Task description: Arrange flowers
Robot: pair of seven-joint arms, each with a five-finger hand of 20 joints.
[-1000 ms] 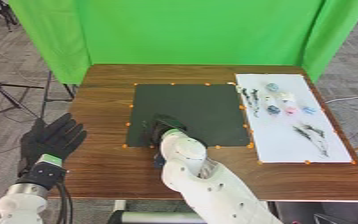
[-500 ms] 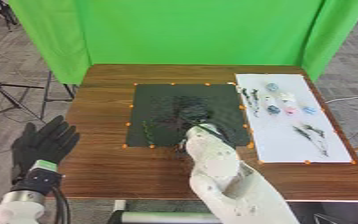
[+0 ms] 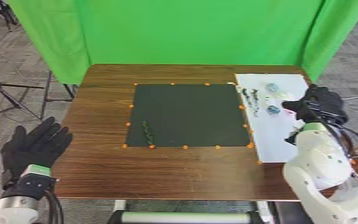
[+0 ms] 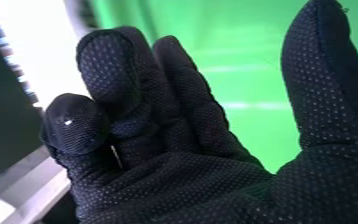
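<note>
In the head view my right hand (image 3: 318,106) is over the right part of the white sheet (image 3: 273,145), holding nothing. The right wrist view shows the same hand (image 4: 184,175) with relaxed fingers and the thumb spread apart. A green stem (image 3: 147,133) lies on the lower left of the black mat (image 3: 189,112). On the sheet, left of the hand, are thin dark stems (image 3: 254,100), a bluish flower (image 3: 273,109) and another bluish flower (image 3: 272,87). My left hand (image 3: 35,146) is open, palm up, off the table's left edge.
Small orange markers (image 3: 185,147) line the black mat and the sheet. The brown table (image 3: 175,175) extends in front of them. A green backdrop (image 3: 193,35) hangs behind, and a black tripod (image 3: 5,95) stands at the left.
My right hand has gone from over the black mat to the right, over the white sheet, uncovering the mat with the green stem on it. My left hand has shifted slightly left and down.
</note>
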